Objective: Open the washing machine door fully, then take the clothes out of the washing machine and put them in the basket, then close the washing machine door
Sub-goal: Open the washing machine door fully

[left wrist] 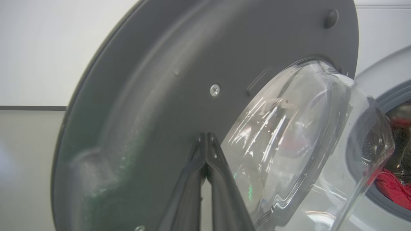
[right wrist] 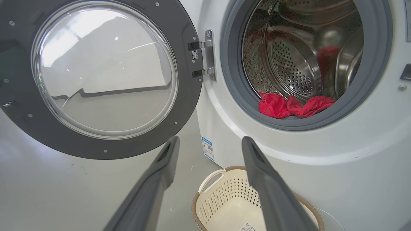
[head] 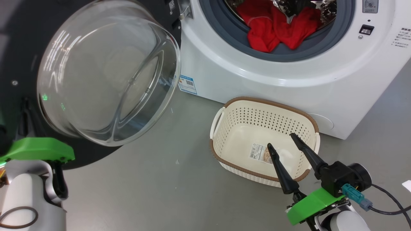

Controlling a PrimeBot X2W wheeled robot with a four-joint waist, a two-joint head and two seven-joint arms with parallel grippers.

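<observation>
Washing machine door [right wrist: 96, 80] stands wide open, so step one looks done or nearly; red clothes [head: 276, 29] lie at the drum mouth of the washing machine [head: 257, 83]; basket [head: 257, 120] empty below; unloading and closing remain; left gripper [left wrist: 207, 138] pinched shut, empty, against the door's inner face; right gripper [head: 281, 140] spread wide, empty, over the basket; floor [head: 144, 186] smooth grey, wall [left wrist: 38, 48] pale.

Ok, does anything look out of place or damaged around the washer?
Nothing looks broken or spilled. The one untidy bit: the red clothes slump out of the drum onto the grey seal. The door glass looks whole, and the basket sits upright on the floor.
</observation>
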